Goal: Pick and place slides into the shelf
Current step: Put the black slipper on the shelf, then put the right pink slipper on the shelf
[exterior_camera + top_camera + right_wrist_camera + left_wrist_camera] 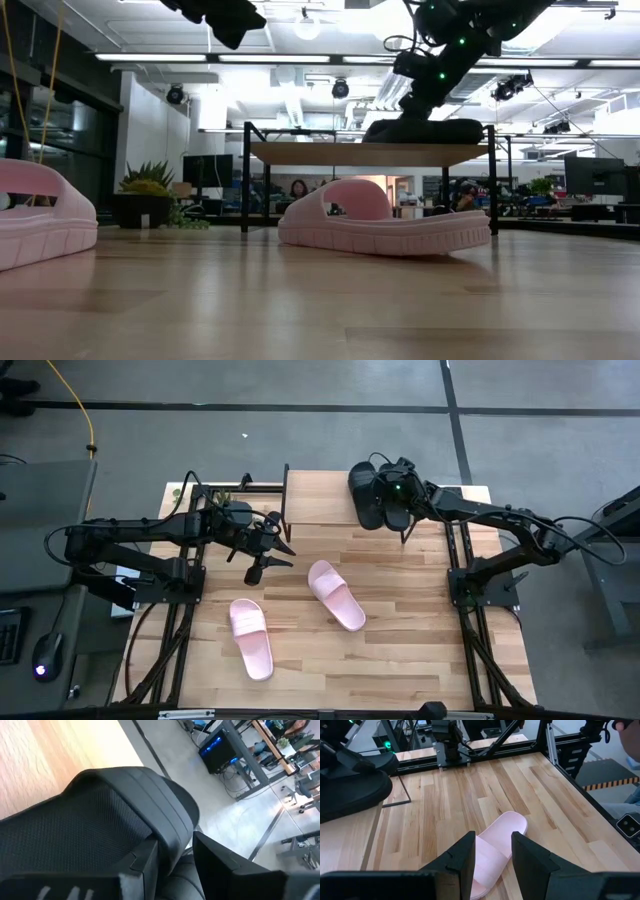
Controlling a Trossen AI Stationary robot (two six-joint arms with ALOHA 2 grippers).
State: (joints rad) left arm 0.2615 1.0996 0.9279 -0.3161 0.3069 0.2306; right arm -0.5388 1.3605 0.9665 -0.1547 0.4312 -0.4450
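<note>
Plainly light, bendy foam: left gripper open over pink slide mid-frame; right gripper part open around black slide's strap.

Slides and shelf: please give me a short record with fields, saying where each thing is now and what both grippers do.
black slides: two, on the shelf top, at its right end
pink slides: two, on the table, one near the middle, one to its left
right gripper: at the black slides, a finger under one strap
left gripper: open, above the table, a pink slide ahead of it
placed so far: two of four
</note>
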